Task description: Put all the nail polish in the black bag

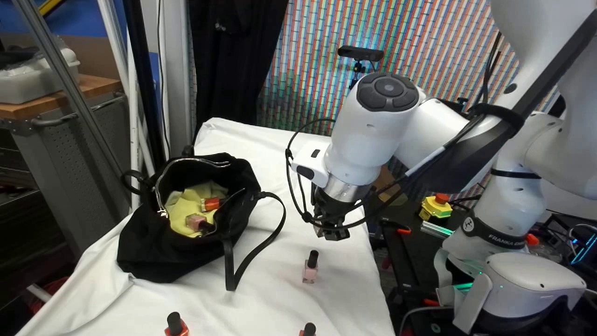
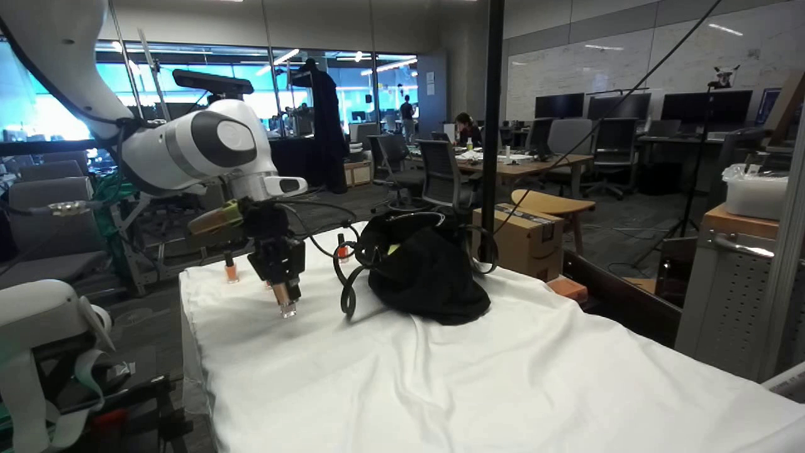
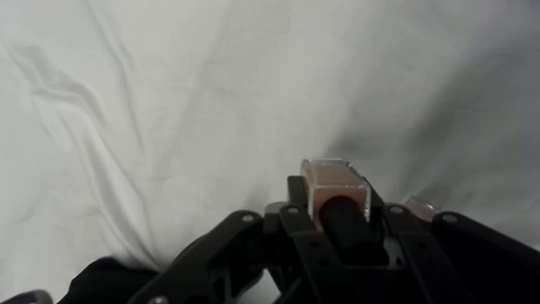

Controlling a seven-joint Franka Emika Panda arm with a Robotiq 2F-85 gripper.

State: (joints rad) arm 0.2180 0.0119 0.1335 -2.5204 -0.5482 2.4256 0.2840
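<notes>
One pink nail polish bottle (image 3: pixel 335 181) sits clamped in the gripper (image 3: pixel 334 192), base protruding below.

In an exterior view the end effector (image 2: pixel 287 290) grips a copper-pink bottle of nail polish (image 2: pixel 286 302), glass base down and slightly tilted, over the white-draped tabletop (image 2: pixel 534 384). To the end effector's left as this camera sees it, and farther back, a dark-capped orange bottle (image 2: pixel 232 272) stands upright; directly behind the end effector shows a sliver of a mostly hidden bottle (image 2: pixel 267 285). Behind and to its right stands a red bottle (image 2: pixel 343 251). Farther right rests the black bag (image 2: pixel 427 277), near that red bottle.
</notes>
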